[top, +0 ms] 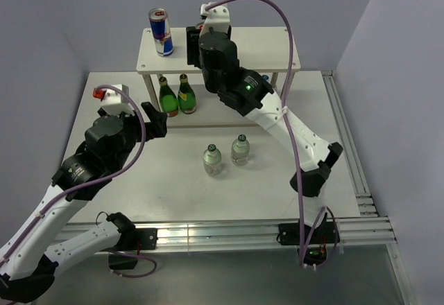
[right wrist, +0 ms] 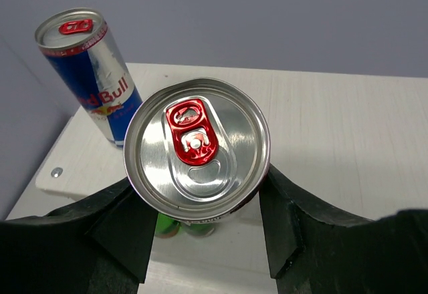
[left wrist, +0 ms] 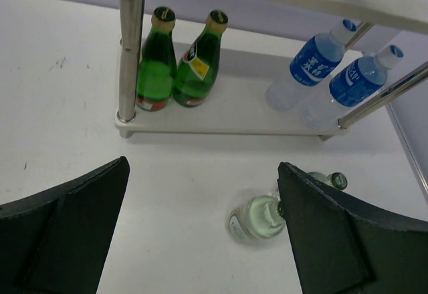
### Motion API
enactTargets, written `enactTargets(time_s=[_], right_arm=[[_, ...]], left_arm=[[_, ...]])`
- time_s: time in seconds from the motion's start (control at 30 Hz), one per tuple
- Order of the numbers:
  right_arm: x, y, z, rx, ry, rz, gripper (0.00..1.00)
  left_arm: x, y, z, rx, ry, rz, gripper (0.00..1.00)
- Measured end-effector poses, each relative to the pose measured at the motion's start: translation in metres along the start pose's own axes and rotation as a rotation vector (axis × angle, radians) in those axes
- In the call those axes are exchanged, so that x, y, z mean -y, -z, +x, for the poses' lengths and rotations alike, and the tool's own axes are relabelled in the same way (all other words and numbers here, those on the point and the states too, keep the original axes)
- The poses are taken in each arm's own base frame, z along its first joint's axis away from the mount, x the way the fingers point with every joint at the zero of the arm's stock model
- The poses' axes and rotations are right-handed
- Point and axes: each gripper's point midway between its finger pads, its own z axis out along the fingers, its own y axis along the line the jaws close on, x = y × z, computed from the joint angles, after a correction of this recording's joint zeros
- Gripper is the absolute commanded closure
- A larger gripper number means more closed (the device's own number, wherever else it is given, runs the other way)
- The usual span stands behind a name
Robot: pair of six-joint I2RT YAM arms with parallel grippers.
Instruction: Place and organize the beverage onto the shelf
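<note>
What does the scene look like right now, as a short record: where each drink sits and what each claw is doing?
top tier: one Red Bull can standing at its left end
right claw: shut on a second can, over the top tier
lower tier: two green glass bottles at left, two blue-labelled water bottles at right
table: two clear green-capped bottles upright, not yet shelved
left claw: open, empty, above the table
</note>
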Motion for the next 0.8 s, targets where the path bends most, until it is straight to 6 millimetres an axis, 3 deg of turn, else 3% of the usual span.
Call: enactTargets(time_s=[0.27, 0.57, 0.67, 0.77, 0.8], right_arm=[[-0.005, -0.03, 0.014, -0.025, 0.018, -0.021, 1.0], [-0.027, -0.048, 0.027, -0.026, 0.008, -0.084, 1.0], [-0.033, -0.054, 0.027, -0.012, -0.009, -0.097, 0.92], [-0.035, -0.056, 0.027, -0.008, -0.022, -0.107, 0.73], [-0.035, -0.057, 0.027, -0.006, -0.025, -0.107, 0.62]], left_arm=[[-0.012, 0.011, 0.019, -0.019, 0.013, 0.001, 0.01], [-0.014, 0.005, 0.034, -0.053, -0.004, -0.005, 0.01], [-0.015, 0.006, 0.034, -0.052, -0.003, -0.004, 0.01], [-0.016, 0.007, 0.034, -0.05, -0.002, -0.004, 0.01], [-0.016, 0.007, 0.034, -0.05, -0.002, -0.004, 0.01]])
